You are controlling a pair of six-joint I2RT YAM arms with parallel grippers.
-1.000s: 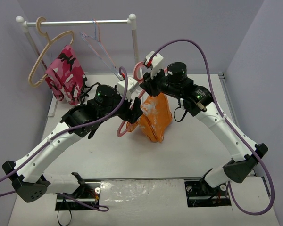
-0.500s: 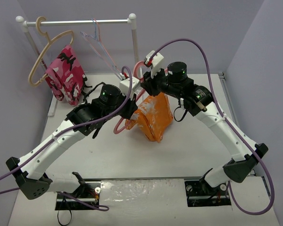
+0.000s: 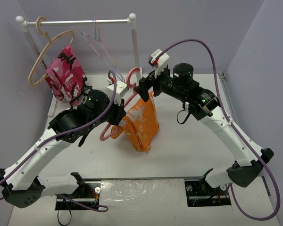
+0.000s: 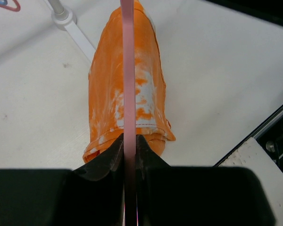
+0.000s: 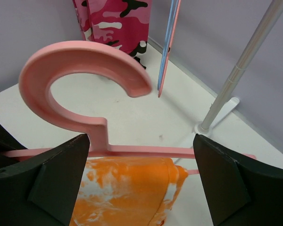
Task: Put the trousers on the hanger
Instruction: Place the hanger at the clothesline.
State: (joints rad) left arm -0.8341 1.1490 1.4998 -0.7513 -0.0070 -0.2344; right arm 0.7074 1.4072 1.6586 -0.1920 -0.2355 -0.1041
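One hanger (image 5: pixel 85 54) bearing one trousers (image 3: pixel 139 125); left pincer (image 4: pixel 129 146) grips it, right pincer (image 5: pixel 140 139) wide

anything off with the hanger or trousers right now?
Nothing torn or dropped. The hanger looks tilted, hook end up, with the left gripper clamped on its bar. The trousers hang over it in a bunched fold, not spread flat.

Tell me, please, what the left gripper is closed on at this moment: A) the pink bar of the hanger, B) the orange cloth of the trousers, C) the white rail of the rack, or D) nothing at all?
A: in the left wrist view the left gripper has its fingers pressed against both sides of the hanger's thin pink bar, with the trousers behind it.
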